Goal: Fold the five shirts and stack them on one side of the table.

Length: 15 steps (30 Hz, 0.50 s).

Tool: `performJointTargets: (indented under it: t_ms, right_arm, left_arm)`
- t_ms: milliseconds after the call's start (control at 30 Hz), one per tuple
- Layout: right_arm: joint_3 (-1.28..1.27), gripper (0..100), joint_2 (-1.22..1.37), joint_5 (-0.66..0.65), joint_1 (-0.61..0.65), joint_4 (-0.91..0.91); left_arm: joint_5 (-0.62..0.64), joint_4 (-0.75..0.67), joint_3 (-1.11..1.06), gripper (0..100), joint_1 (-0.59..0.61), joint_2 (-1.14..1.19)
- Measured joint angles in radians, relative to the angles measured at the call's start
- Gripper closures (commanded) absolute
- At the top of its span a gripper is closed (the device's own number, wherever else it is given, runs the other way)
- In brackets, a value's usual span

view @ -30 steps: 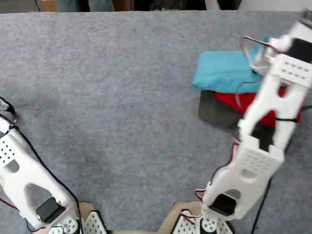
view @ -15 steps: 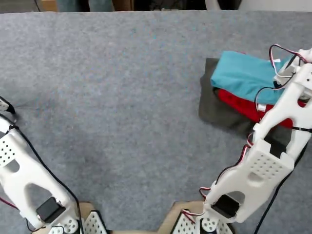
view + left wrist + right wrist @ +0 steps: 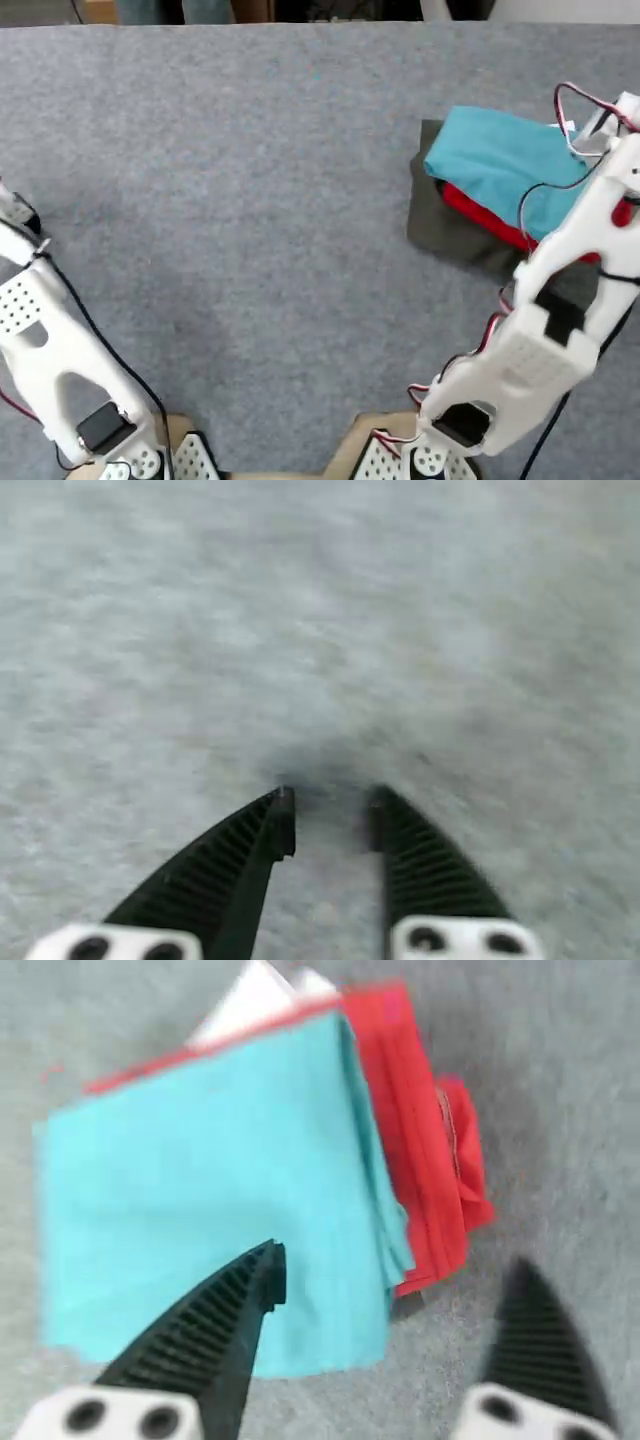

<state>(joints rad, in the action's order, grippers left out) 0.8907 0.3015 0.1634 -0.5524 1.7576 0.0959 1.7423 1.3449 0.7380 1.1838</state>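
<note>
A stack of folded shirts lies at the right of the table: a dark grey shirt point(image 3: 440, 228) at the bottom, a red shirt point(image 3: 478, 213) on it, and a teal shirt point(image 3: 498, 160) on top. In the right wrist view the teal shirt point(image 3: 200, 1180) covers most of the red shirt point(image 3: 425, 1150), and a white shirt's edge point(image 3: 262, 985) peeks out beyond them. My right gripper point(image 3: 395, 1265) hangs open above the stack's right edge, holding nothing. My left gripper point(image 3: 330, 802) is open over bare felt.
Grey felt point(image 3: 250, 180) covers the table, with wide free room in the middle and on the left. The right arm point(image 3: 555, 300) stretches along the right side beside the stack. The left arm point(image 3: 50, 350) stands at the front left corner.
The right arm has swung rightwards off the stack, and the teal shirt now lies uncovered, further right on the red one. The left arm has shifted slightly.
</note>
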Motion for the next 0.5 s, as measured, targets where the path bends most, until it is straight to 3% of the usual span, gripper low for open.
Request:
performJointTargets:
  t_ms: [267, 500]
  right_arm:
    - [-0.091, 98.5, -0.284, -0.135, 0.1, 0.005]
    - [-0.554, 98.5, -0.609, -0.245, 0.282, -0.002]
  left_arm:
    - [-0.025, 0.011, 0.008, 97, -0.041, 0.0]
    - [-0.025, 0.011, -0.153, 97, -0.064, -0.241]
